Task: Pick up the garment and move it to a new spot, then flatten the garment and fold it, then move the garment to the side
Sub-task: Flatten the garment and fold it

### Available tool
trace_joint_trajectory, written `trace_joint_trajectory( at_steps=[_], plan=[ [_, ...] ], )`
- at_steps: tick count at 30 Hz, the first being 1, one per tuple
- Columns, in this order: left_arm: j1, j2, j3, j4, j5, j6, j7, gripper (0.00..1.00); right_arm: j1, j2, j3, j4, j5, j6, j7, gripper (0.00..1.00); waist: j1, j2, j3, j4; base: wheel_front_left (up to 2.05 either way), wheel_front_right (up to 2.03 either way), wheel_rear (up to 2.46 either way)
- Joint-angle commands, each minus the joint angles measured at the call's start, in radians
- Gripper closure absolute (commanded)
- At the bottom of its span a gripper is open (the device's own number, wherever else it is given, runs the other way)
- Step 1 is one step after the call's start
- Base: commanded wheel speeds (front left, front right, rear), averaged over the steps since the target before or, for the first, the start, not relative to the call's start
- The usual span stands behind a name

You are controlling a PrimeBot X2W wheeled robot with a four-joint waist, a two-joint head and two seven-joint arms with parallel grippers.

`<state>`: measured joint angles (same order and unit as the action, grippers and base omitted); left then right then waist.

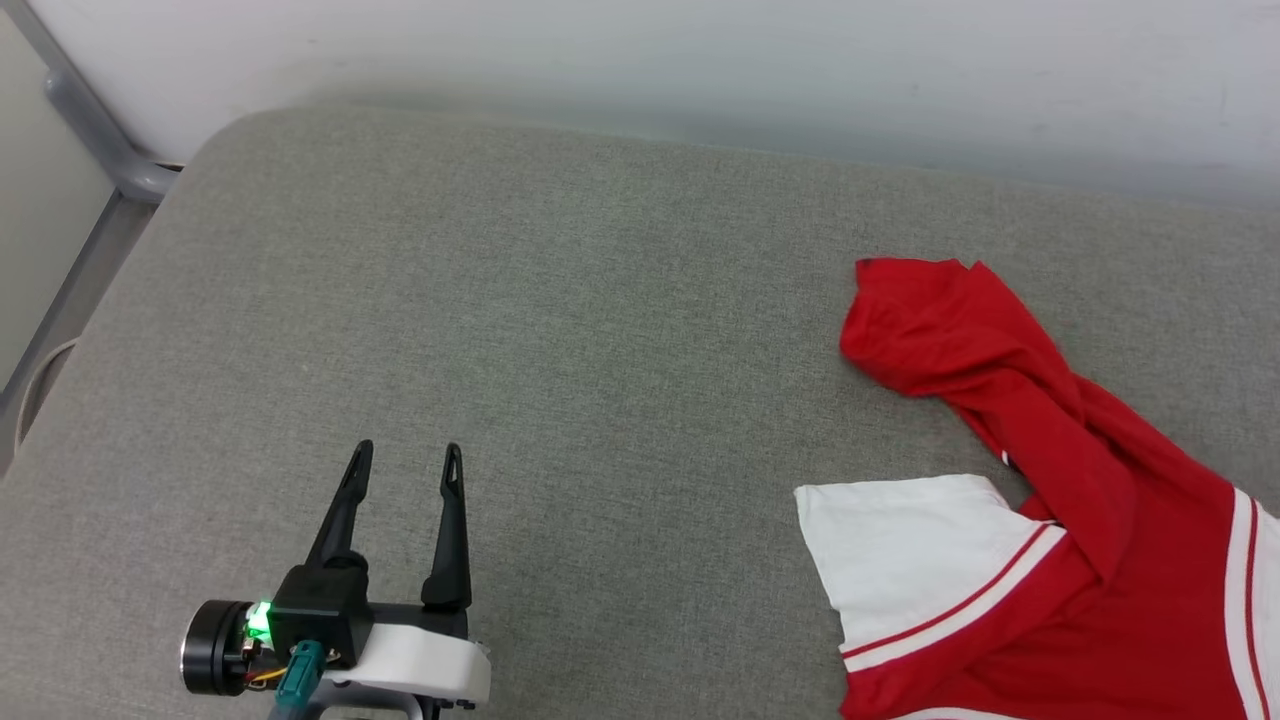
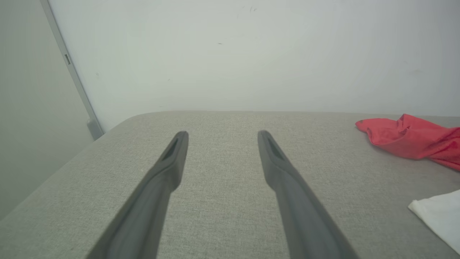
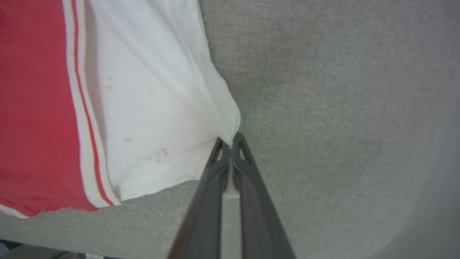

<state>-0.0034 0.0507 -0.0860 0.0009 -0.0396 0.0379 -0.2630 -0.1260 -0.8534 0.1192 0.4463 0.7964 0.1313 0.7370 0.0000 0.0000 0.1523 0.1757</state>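
Item: the garment (image 1: 1050,570), a red jersey of thin soft fabric with white sleeve panels and red-and-white striped trim. It lies crumpled at the right side of the padded surface (image 1: 550,330), which is covered in grey woven cloth. One red part is twisted and bunched toward the far edge. One white sleeve lies flat, spread toward the middle. The rest runs past the lower right corner of the head view.

Right gripper (image 3: 230,141), two long dark fingers: closed tight, the tips pinching the edge of a white sleeve panel, whose cloth gathers into folds at the pinch.

Left gripper (image 1: 405,455), same build: fingers spread wide with nothing between them, over bare cloth at the lower left, well apart from the garment.

Surroundings: a pale plain wall (image 1: 700,60) runs behind the surface. A grey metal rail (image 1: 100,140) slants past its far left corner.
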Motion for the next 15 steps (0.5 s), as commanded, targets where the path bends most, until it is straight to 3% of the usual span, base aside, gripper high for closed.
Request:
trace_joint_trajectory(
  at_steps=[1, 3, 4, 5, 6, 15],
  plan=[
    [0.010, -0.001, 0.001, 0.000, 0.004, -0.005, -0.003, 0.00, 0.016, 0.011, -0.006, 0.014, -0.012, -0.001, 0.001, 1.00, 0.0000, 0.0000, 0.002, 0.003, 0.00, 0.00, 0.00],
    [0.009, -0.001, 0.000, 0.002, 0.004, -0.006, -0.003, 0.00, 0.018, 0.031, -0.028, 0.038, -0.033, -0.001, -0.010, 1.00, 0.0000, 0.0000, 0.004, 0.007, 0.00, 0.00, 0.00],
    [0.008, -0.001, 0.001, 0.002, 0.004, -0.007, -0.003, 0.00, 0.014, 0.046, -0.038, 0.044, -0.045, -0.001, -0.021, 0.93, 0.0000, 0.0000, 0.004, 0.008, 0.00, 0.00, 0.00],
    [0.009, -0.001, 0.003, 0.003, 0.005, -0.007, -0.003, 0.00, 0.010, 0.063, -0.044, 0.047, -0.053, -0.001, -0.032, 0.63, 0.0000, 0.0000, 0.004, 0.007, 0.00, 0.00, 0.00],
    [0.010, -0.001, 0.006, 0.004, 0.006, -0.007, -0.003, 0.00, 0.002, 0.077, -0.052, 0.041, -0.062, -0.001, -0.047, 0.00, 0.0000, 0.0000, 0.002, 0.005, 0.00, 0.00, 0.00],
    [0.032, 0.007, 0.028, 0.008, 0.017, -0.014, -0.003, 0.00, -0.059, 0.139, -0.132, -0.130, -0.194, -0.001, -0.307, 0.00, 0.0000, 0.0000, -0.053, -0.032, 0.00, 0.00, 0.00]
  ],
)
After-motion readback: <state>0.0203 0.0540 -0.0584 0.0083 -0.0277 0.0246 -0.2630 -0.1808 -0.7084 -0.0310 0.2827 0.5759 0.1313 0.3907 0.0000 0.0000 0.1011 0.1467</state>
